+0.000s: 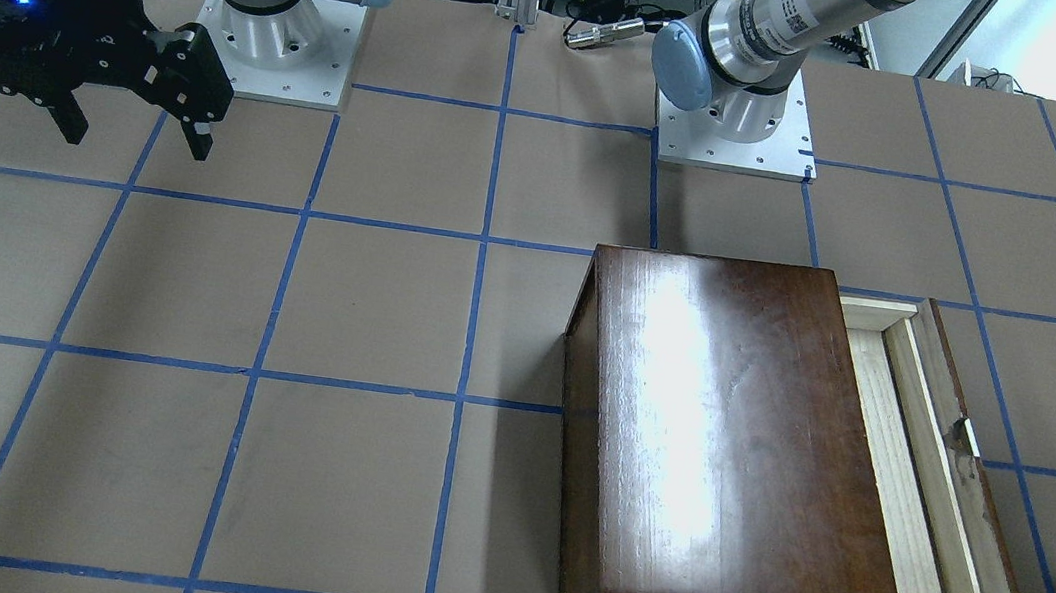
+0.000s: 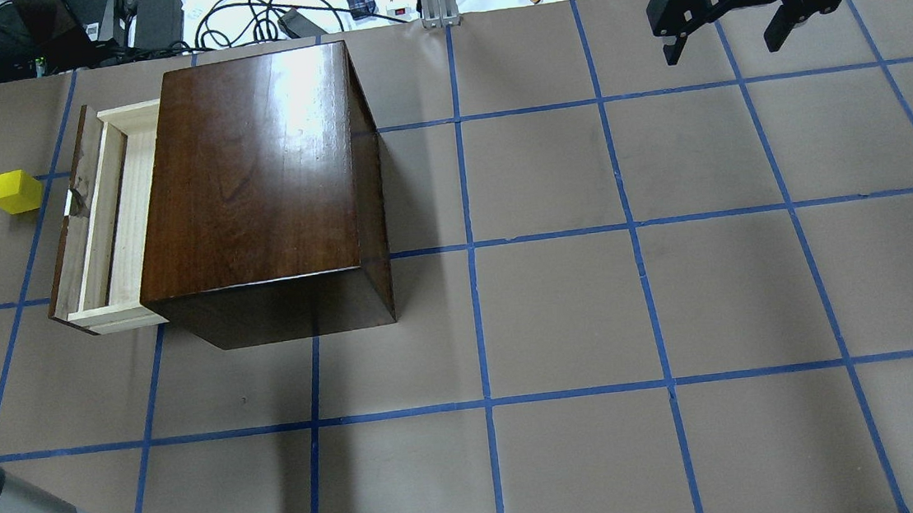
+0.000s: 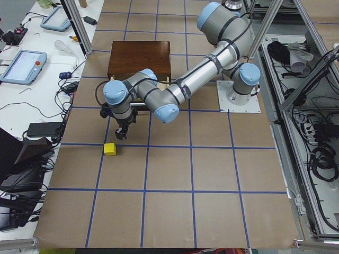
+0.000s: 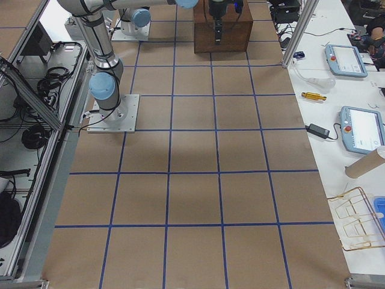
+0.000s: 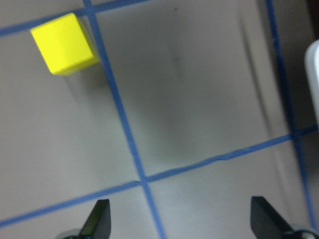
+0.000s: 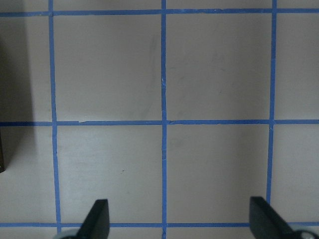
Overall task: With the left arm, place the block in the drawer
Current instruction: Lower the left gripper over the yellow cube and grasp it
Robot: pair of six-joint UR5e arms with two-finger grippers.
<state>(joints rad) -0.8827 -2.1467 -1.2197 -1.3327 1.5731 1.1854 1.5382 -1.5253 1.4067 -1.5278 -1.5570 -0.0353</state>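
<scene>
The fingers (image 5: pixel 102 219) of the left gripper (image 5: pixel 182 221) are seen spread wide in the left wrist view, and nothing is held between them; only brown table paper (image 5: pixel 199 99) and blue tape lines (image 5: pixel 124 129) are framed by the gap. The yellow block (image 5: pixel 65 44) is found at the upper left of that view, off to one side of the gap and apart from both fingers. From the exterior left camera, the gripper is shown pointing down over the table, just beside the block and not touching it.

The block is set on the table outside the drawer (image 2: pixel 110 221), near the dark front panel (image 2: pixel 73 232) and its small metal pull (image 2: pixel 74 203), with a blue tape line running between block and panel. The drawer is drawn partly out of the glossy dark-brown wooden box (image 2: pixel 251 175), and the exposed strip of its pale-wood floor is seen bare.

The right gripper (image 2: pixel 723 43) is held above the table well apart from the box, its fingers (image 2: pixel 670 52) likewise parted with nothing between them.
</scene>
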